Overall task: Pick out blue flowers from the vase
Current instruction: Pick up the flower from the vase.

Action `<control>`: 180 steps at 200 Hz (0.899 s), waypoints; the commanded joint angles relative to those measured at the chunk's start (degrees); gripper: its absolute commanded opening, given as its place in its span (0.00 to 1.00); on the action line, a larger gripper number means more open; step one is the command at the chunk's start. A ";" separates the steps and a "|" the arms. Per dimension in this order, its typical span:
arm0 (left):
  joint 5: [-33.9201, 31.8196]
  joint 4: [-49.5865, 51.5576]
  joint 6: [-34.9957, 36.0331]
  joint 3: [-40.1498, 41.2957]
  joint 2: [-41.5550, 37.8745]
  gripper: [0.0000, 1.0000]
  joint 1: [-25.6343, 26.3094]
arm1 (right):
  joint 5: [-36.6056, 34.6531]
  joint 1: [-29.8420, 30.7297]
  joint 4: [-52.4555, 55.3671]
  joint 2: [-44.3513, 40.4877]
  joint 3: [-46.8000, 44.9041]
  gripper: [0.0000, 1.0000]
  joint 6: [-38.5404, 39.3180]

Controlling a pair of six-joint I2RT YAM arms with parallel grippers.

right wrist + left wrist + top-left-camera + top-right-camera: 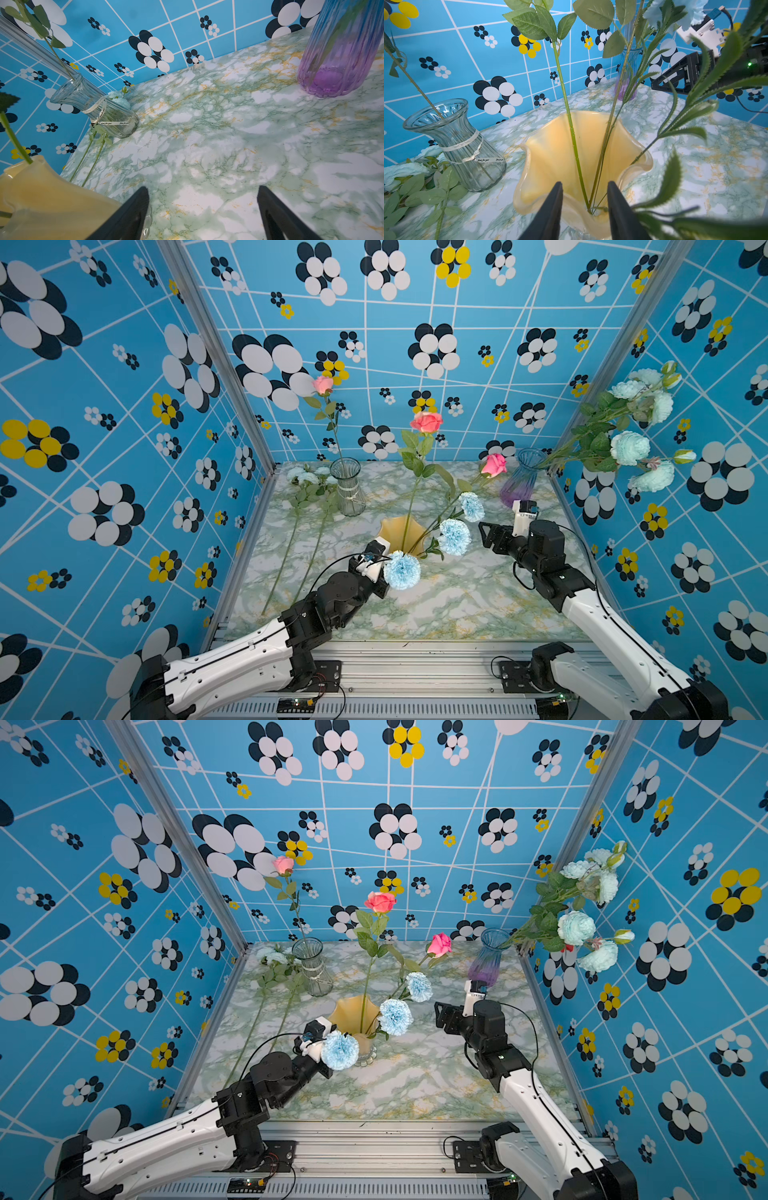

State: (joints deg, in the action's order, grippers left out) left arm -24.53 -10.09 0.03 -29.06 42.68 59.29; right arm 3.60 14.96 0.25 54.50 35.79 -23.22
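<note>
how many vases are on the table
3: a clear vase at the back left, a yellow vase in the middle, a purple vase at the back right. None seem hidden.

Lab booth: patterned walls [374, 344], aluminium frame [415, 659]

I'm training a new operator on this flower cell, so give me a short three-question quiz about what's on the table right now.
1. How many blue carnations show at the yellow vase?
2. True or false: the right gripper holds a flower.
3. Which vase holds the blue peony spray? A a red vase, B the purple vase, C the yellow vase.
Key: 1 three; 2 false; 3 B.
</note>
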 commanded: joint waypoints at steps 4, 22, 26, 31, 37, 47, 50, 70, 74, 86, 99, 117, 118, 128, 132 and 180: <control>-1.84 6.12 -1.36 -0.46 -5.88 0.48 1.52 | 0.69 0.51 0.72 -0.36 1.70 0.85 -0.07; -2.45 10.69 -2.41 -0.23 -10.41 0.49 1.88 | 0.78 0.49 0.72 -0.21 1.87 0.85 -0.10; -2.45 11.77 -2.63 -0.26 -11.20 0.49 1.92 | 0.78 0.51 0.79 -0.19 1.91 0.85 -0.11; -2.37 13.02 -2.89 -0.39 -11.95 0.49 1.95 | 0.71 0.51 0.80 -0.17 1.98 0.85 -0.11; -2.11 14.17 -3.01 -0.63 -12.47 0.49 1.98 | 0.71 0.50 0.77 -0.12 1.92 0.85 -0.14; -1.45 15.35 -3.20 -0.82 -12.64 0.49 1.98 | 0.71 0.50 0.80 -0.17 1.92 0.85 -0.10; -1.15 15.57 -3.20 -0.98 -12.51 0.49 2.01 | 0.79 0.51 0.80 -0.16 1.91 0.85 -0.07; 0.80 15.76 -2.39 -2.46 -9.24 0.49 2.09 | 0.71 0.51 0.85 -0.18 1.91 0.85 -0.09; 1.10 15.69 -2.05 -2.90 -8.34 0.49 2.13 | 0.71 0.51 0.81 -0.14 1.97 0.85 -0.11; 1.39 15.20 -1.21 -3.93 -5.72 0.47 2.24 | 0.71 0.51 0.78 -0.12 1.92 0.85 -0.09; 1.65 13.96 -0.35 -4.58 -3.57 0.46 2.27 | 0.62 0.51 0.80 -0.27 1.77 0.85 -0.13; 1.79 12.69 0.38 -5.28 -1.57 0.45 2.24 | 0.62 0.51 0.80 -0.25 1.79 0.85 -0.09; 1.78 12.66 0.44 -5.29 -1.42 0.45 2.24 | 0.62 0.51 0.80 -0.26 1.77 0.85 -0.12; 1.73 12.24 0.73 -5.66 -0.64 0.44 2.24 | 0.62 0.49 0.80 -0.26 1.74 0.85 -0.09; 1.77 12.05 0.82 -5.78 -0.46 0.44 2.28 | 0.67 0.51 0.74 -0.25 1.82 0.85 -0.08; 1.80 9.77 1.49 -6.27 0.20 0.34 1.91 | 0.71 0.51 0.72 -0.30 1.82 0.85 -0.15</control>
State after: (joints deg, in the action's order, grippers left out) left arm -23.29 2.46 0.47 -33.23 42.70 61.25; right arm 3.60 14.96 0.27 54.50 36.03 -23.22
